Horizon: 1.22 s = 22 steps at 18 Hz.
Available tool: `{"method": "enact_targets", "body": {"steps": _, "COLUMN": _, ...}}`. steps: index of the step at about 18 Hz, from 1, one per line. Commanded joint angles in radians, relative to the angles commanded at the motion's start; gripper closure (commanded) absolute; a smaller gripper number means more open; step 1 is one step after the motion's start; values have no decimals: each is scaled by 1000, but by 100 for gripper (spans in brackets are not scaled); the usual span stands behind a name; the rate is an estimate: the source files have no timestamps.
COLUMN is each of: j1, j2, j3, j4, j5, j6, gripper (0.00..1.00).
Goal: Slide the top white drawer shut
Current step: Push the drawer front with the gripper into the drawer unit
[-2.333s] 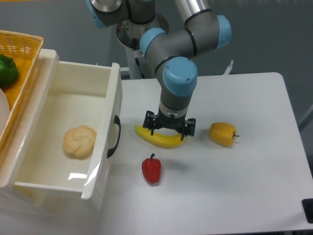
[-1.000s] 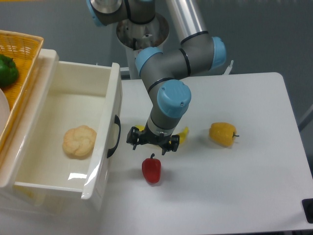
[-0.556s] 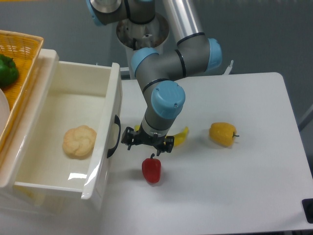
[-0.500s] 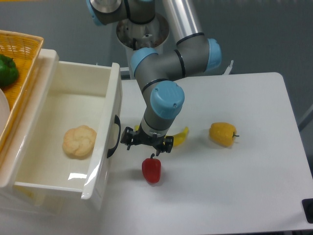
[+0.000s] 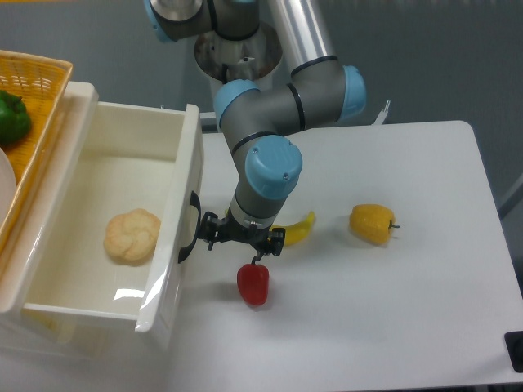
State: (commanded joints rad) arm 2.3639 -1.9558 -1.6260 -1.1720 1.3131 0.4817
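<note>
The top white drawer [image 5: 167, 269] is pulled far out to the right of its cabinet, with a pale round bun [image 5: 132, 235] lying inside. Its black curved handle [image 5: 191, 229] sits on the front panel. My gripper [image 5: 239, 239] hangs low over the table just right of that handle, its left side nearly touching the handle. From this angle the black fingers show no clear gap and nothing held between them, so whether they are open or shut does not show.
A red pepper [image 5: 252, 283] stands right below the gripper. A banana [image 5: 296, 229] lies partly under the arm, and a yellow pepper [image 5: 373, 224] sits further right. A woven yellow basket [image 5: 29, 77] with a green pepper [image 5: 12, 117] rests on the cabinet at top left.
The gripper has moved left across the table, away from the banana and toward the drawer's front, and is now beside the black handle. The drawer has not moved.
</note>
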Motion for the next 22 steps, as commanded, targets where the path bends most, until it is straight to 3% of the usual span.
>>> {"method": "enact_targets", "body": {"steps": 22, "j1": -41, "j2": 9, "j3": 11, "j4": -2, "j5": -22, "j6": -32, "gripper": 0}}
